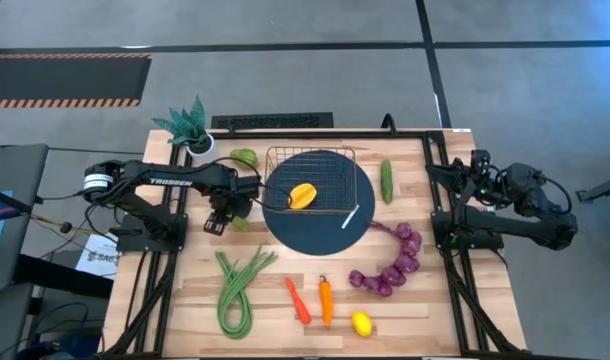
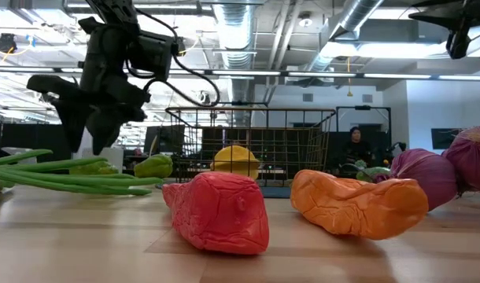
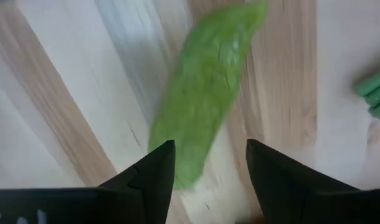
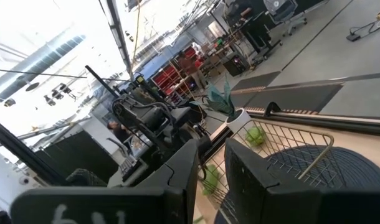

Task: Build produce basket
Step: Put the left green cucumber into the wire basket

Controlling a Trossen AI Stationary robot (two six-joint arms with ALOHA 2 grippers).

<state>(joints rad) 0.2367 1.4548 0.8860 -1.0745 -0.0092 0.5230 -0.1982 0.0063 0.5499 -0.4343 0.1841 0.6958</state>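
Produce is spread over the wooden table (image 1: 185, 300), and only a yellow pepper (image 1: 303, 195) is seen inside the wire basket (image 1: 310, 156), which rests on the dark blue mat (image 1: 325, 235) at the centre of the high view. The long green beans (image 1: 237, 290) lie at lower left, the purple onions (image 1: 393, 268) at lower right, and the cucumber (image 1: 387, 181) stands just right of the basket. The left gripper (image 1: 221, 218) hangs left of the basket, directly above a green pepper (image 3: 202, 87), and its fingers are parted with nothing between them. In the left wrist view that pepper runs from the gap between the jaws up toward the upper right of the frame, its long axis tilted slightly right, so the jaws are judged roughly square across it. The left arm is plainly the nearer one. The right gripper (image 4: 212, 171) waits at the right edge, its fingers set a little apart and empty.
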